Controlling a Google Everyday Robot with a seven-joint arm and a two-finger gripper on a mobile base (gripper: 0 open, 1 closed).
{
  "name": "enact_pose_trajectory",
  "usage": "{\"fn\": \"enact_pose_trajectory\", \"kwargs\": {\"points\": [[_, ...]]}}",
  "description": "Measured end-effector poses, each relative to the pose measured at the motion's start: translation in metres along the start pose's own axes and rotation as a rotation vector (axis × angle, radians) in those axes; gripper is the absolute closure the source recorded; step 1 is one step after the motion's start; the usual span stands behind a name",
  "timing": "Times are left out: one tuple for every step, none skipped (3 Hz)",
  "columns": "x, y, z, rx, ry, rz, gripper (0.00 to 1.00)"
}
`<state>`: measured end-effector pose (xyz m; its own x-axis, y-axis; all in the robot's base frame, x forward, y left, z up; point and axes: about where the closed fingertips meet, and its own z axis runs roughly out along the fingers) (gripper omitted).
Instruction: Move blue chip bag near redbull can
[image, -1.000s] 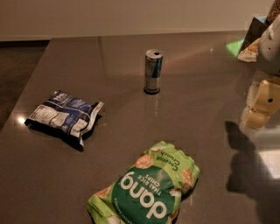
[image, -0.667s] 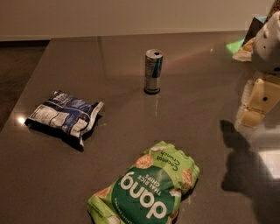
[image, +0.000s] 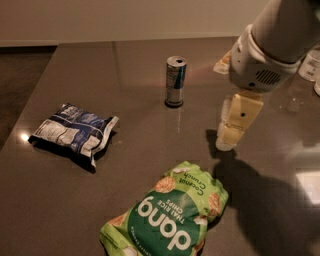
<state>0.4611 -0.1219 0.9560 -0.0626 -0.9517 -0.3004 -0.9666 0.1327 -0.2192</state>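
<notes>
Blue chip bag (image: 74, 131) lies well left of the upright redbull can (image: 175, 81) with bare table (image: 132, 107) between them, while the pincer (image: 231, 131), wide open, hangs right of the can.

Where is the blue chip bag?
In the camera view, the blue chip bag lies at the left of the table, left of the redbull can; the gripper hovers to the can's right.

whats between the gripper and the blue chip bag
Bare table only, camera view: gripper hangs right, blue chip bag lies left; can behind, green bag nearer.
</notes>
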Motion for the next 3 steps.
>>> {"fn": "enact_pose_trajectory", "kwargs": {"points": [[-0.037, 0.005, 0.025, -0.014, -0.032, -0.053, 0.0], [-0.078, 0.008, 0.05, -0.024, -0.055, -0.092, 0.0], [-0.122, 0.012, 0.078, -0.041, -0.073, -0.118, 0.0]]}}
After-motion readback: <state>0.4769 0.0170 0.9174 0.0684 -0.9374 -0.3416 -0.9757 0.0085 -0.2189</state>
